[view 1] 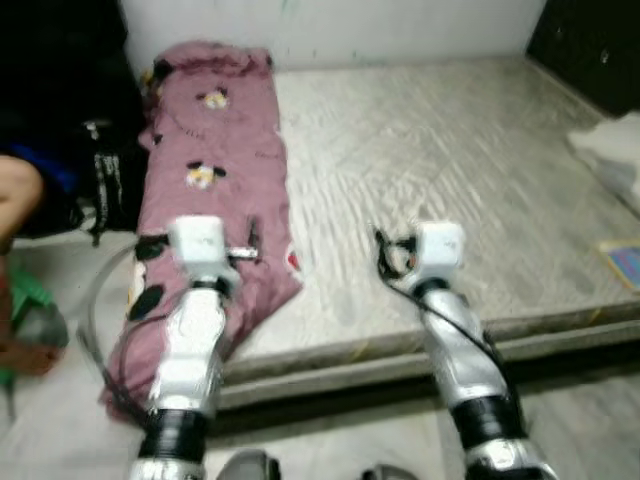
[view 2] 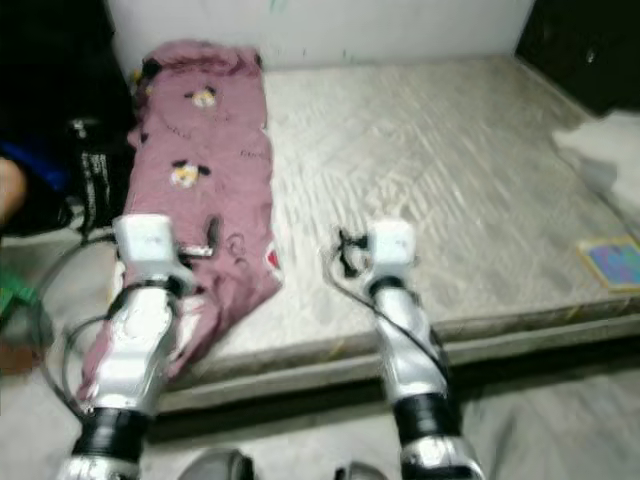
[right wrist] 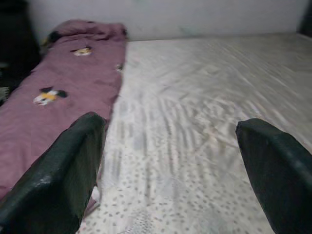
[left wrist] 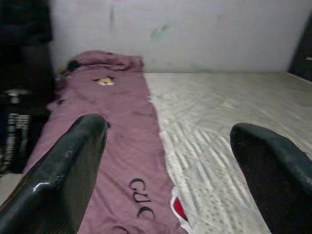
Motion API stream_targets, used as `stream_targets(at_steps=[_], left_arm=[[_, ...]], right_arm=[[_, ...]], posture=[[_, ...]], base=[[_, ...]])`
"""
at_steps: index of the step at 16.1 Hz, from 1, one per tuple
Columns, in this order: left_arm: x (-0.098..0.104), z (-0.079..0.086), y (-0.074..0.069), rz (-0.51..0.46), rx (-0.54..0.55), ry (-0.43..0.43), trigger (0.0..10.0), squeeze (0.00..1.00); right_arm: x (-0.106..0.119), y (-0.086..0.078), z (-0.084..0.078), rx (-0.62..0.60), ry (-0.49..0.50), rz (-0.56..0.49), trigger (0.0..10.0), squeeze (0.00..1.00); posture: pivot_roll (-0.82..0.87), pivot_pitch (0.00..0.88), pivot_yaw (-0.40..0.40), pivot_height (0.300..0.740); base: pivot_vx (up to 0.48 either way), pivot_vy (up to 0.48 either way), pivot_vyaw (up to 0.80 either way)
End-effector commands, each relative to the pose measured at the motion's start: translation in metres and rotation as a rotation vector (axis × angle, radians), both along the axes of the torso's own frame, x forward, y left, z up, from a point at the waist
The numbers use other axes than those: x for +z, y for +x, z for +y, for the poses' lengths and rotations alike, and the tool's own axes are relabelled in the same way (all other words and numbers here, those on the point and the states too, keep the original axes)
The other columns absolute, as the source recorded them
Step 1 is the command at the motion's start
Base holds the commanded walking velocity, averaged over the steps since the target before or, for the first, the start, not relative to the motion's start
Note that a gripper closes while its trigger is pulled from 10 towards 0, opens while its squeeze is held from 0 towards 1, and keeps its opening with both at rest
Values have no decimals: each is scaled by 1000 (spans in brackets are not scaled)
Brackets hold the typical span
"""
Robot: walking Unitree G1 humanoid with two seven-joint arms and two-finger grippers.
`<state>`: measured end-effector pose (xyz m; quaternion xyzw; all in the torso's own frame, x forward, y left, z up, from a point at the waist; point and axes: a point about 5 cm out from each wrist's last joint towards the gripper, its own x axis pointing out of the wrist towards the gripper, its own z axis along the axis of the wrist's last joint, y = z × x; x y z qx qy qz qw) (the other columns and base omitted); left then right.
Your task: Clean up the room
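Two silver arms reach forward from the bottom of the left eye view over the near edge of a bare grey mattress that lies low on the floor against a white wall. A long mauve blanket printed with small cartoon figures runs along the mattress's left side from the wall to the near edge, where its lower end droops over the corner toward the floor. Left gripper is above the lower part of the blanket; right gripper is above bare mattress, well apart from the blanket. Black bags sit on the floor beside the blanket's left edge, and part of a person's limb shows at the far left edge. A white cloth and a small colourful flat item, too blurred to identify, lie near the mattress's right edge. Right eye view: same layout, whole frame blurred. Left wrist view: both black fingers spread wide, nothing between them; blanket below and ahead, dark lettering and a red patch on it near its edge. Right wrist view: fingers spread wide, empty; speckled mattress below, blanket off to one side.
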<state>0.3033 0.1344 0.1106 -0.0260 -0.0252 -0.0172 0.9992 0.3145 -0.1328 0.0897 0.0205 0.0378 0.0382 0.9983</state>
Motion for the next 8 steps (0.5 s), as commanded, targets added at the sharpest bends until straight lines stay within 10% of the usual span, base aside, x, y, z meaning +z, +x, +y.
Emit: stream_targets(at_steps=[1, 8], left_arm=[[2, 10, 1, -7, 32, 3, 10000, 0], [3, 15, 1, -27, 64, 21, 10000, 0]], right_arm=[[6, 3, 9, 25, 12, -16, 10000, 0], [6, 3, 9, 25, 11, -13, 10000, 0]], posture=[[21, 0, -13, 740], [20, 0, -14, 740]], base=[[0, 480, 0], [0, 480, 0]])
